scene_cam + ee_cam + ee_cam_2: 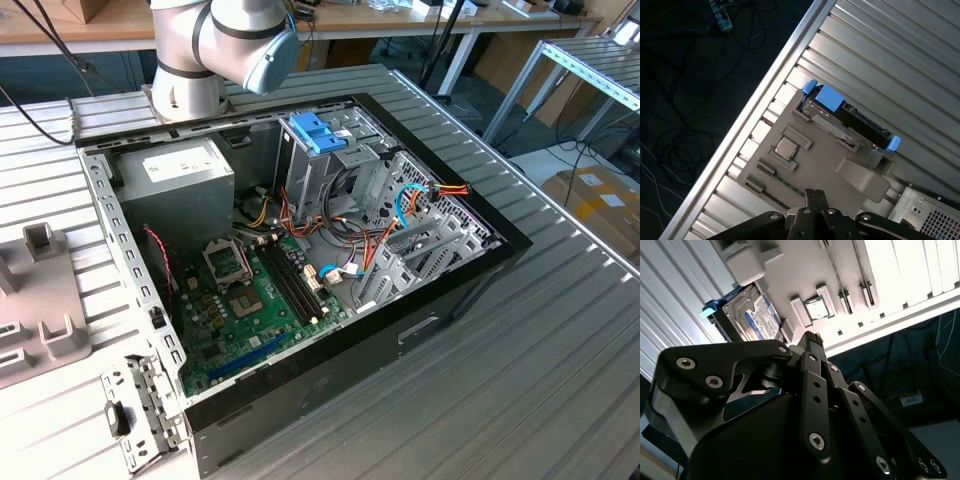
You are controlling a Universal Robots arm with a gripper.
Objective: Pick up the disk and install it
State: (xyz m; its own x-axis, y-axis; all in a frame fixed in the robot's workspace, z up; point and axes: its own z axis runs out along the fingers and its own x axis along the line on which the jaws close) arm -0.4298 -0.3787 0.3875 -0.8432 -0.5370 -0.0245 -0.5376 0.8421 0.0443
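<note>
Your black pincer (811, 194) is hovering closed, empty. The dark-grey, blue-framed rectangular disk (850, 117) is resting on a grey plastic plate (820, 160).

The disk (847, 116) stands edgewise in a grey holder (820, 157), apart from the claw (814, 196).

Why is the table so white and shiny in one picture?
In the second wrist view, strong light glares off the table, washing its ribs out to white, while the gripper looks dark; in the first wrist view the disk is evenly lit, the floor dim.
</note>
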